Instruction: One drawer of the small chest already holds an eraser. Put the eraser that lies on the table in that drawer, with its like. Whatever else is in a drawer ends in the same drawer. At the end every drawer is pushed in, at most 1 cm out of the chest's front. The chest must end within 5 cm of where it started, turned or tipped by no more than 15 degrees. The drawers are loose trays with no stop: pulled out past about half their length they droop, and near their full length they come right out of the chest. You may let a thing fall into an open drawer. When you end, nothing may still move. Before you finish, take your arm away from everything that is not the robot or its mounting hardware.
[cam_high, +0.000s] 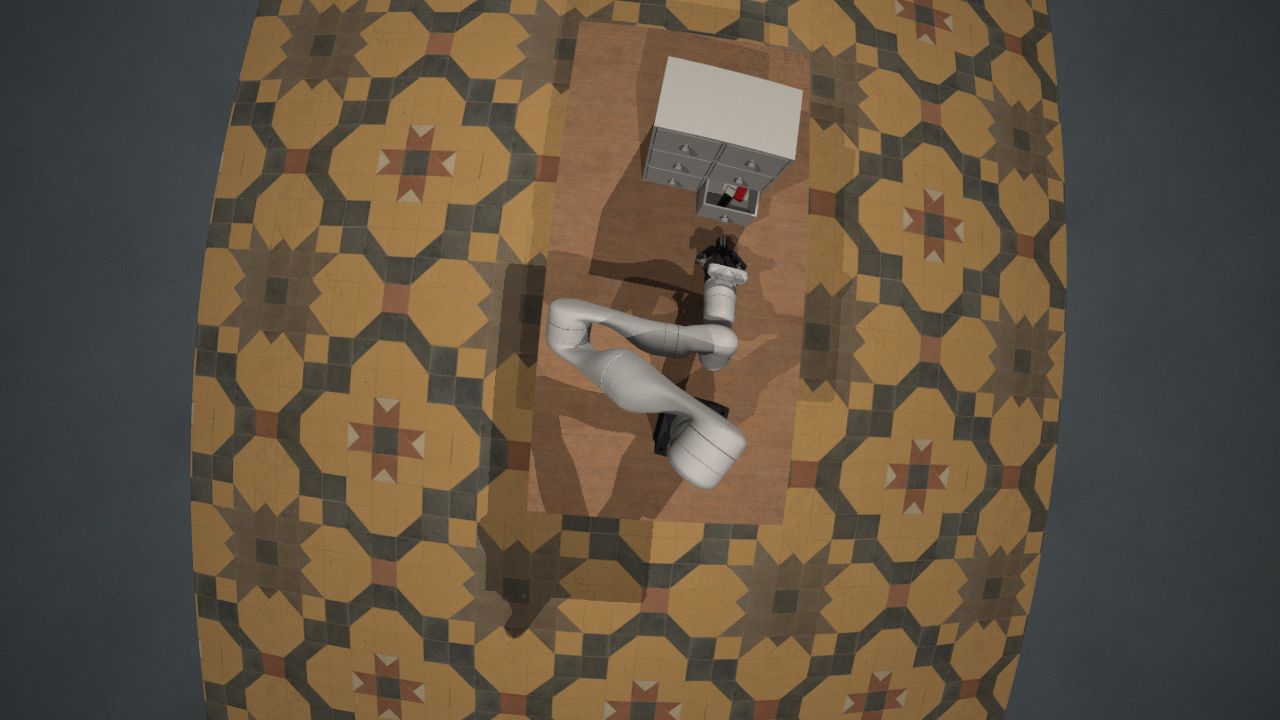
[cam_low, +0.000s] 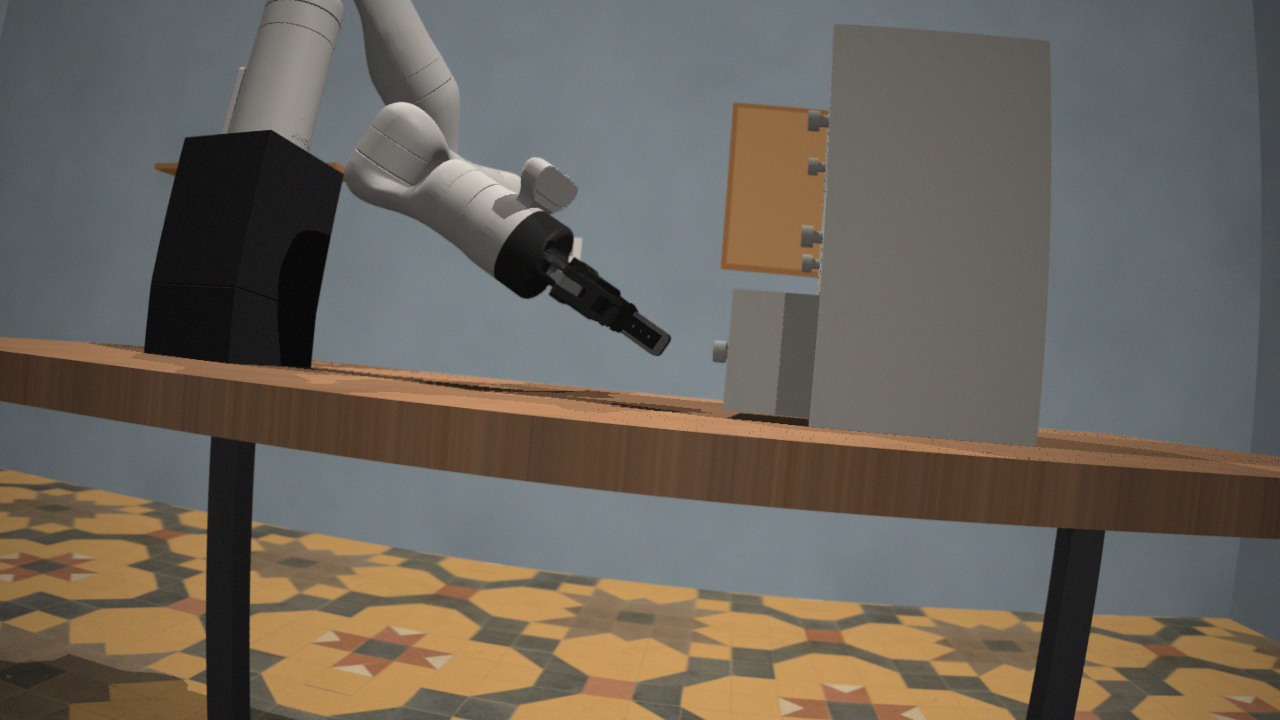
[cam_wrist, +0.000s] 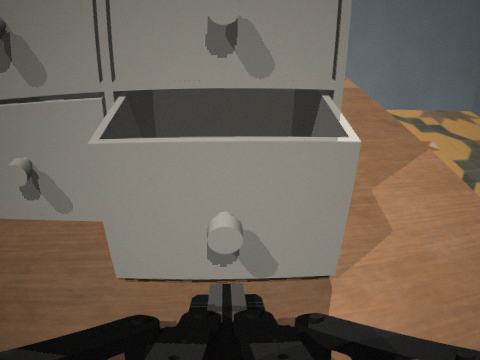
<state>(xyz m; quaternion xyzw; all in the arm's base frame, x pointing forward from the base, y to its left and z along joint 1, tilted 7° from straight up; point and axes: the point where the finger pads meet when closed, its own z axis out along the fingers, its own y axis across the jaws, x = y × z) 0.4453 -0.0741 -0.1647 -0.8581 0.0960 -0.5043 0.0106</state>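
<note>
Hand (cam_low: 657, 341) closed on nothing, poised low just before knob (cam_wrist: 224, 234) of open bottom drawer (cam_high: 726, 214), apart from it. Red eraser (cam_high: 740, 193) and something dark beside it inside that drawer. Chest (cam_high: 726, 109) upright on table (cam_low: 537, 438).

Table (cam_low: 554, 447) looks like reddish-brown wood with a visible grain, pretty matt. The chest (cam_low: 930, 232) is flat grey, smooth, painted-looking, no shine. Arm (cam_low: 429, 179) has a smooth white satin shell; the gripper (cam_low: 646, 337) at the chest's 6 o'clock is matt black.
</note>
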